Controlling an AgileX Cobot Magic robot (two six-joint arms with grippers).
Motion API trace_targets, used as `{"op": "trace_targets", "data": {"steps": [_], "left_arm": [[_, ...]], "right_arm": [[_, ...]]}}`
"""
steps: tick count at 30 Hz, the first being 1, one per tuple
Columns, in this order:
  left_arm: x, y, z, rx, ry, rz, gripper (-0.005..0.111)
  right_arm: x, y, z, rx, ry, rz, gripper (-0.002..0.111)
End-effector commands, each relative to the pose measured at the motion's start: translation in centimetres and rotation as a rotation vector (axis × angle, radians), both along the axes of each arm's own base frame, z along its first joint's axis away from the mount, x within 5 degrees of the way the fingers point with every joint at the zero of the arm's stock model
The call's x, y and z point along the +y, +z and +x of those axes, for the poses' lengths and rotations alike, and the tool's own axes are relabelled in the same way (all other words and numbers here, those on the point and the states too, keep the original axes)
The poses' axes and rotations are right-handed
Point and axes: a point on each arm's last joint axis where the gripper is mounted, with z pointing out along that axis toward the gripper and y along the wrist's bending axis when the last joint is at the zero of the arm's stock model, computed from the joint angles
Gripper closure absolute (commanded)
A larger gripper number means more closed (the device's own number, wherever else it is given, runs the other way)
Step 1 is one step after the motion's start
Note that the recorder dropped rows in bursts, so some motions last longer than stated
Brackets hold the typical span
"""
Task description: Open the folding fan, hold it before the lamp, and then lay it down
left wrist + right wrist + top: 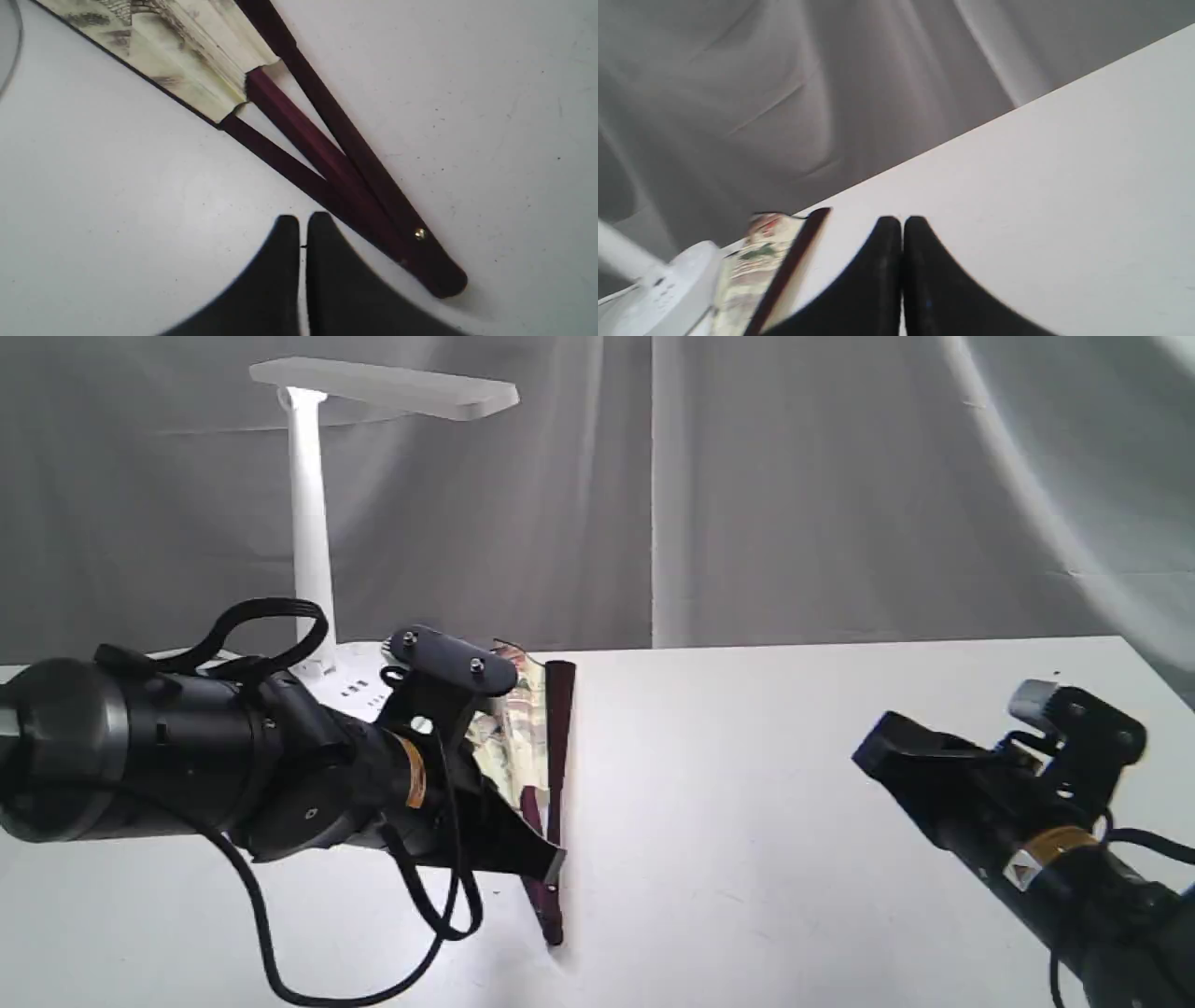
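The folding fan lies on the white table, spread only a little, its cream painted leaf toward the lamp and its maroon ribs meeting at a brass pivot. My left gripper is shut with nothing in it, its tips just beside the ribs near the pivot. The white lamp stands at the back left, its round base touching or close to the fan's leaf end. My right gripper hovers far to the right, shut and holding nothing.
The white table ends at a back edge in front of a grey curtain. The left arm's black cable loops down close to the table. My left arm's body hides part of the fan and the lamp base.
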Motion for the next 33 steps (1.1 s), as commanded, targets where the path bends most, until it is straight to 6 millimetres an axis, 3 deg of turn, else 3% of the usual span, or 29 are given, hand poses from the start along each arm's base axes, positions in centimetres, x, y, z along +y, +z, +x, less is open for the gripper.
{"op": "trace_targets", "data": {"steps": [1,6,11,14,17,21,25,29,33], "left_arm": [[0.1,0.2,-0.2,0.004,0.01,0.004,0.107],[0.2,0.1,-0.2,0.02,0.033,0.003,0.107],[0.3,0.1,-0.3,0.025,0.033,0.014,0.107],[1.3,-0.1,-0.2,0.058,0.066,0.058,0.107],[3.2,-0.1,0.8,0.068,0.159,0.033,0.107],[6.7,-0.3,2.1,0.09,0.298,0.005,0.107],[9.7,-0.6,2.8,0.098,0.382,-0.006,0.107],[10.8,-0.7,3.0,0.102,0.423,-0.028,0.107],[10.7,-0.8,3.1,0.094,0.418,-0.036,0.107]], "right_arm": [[1.9,0.5,2.5,0.031,0.217,0.135,0.108],[3.3,2.0,7.1,0.347,0.525,0.158,0.108],[3.9,2.0,8.4,0.435,0.535,0.412,0.108],[4.1,0.2,8.7,0.547,0.486,0.601,0.108],[4.6,-1.6,9.1,0.641,0.553,0.597,0.108],[5.5,-1.5,10.1,0.601,0.716,0.552,0.097],[6.1,-1.7,10.7,0.598,0.7,0.524,0.075],[7.8,-2.7,10.6,0.638,0.643,0.463,0.058],[9.5,-2.4,10.9,0.631,0.64,0.405,0.056]]}}
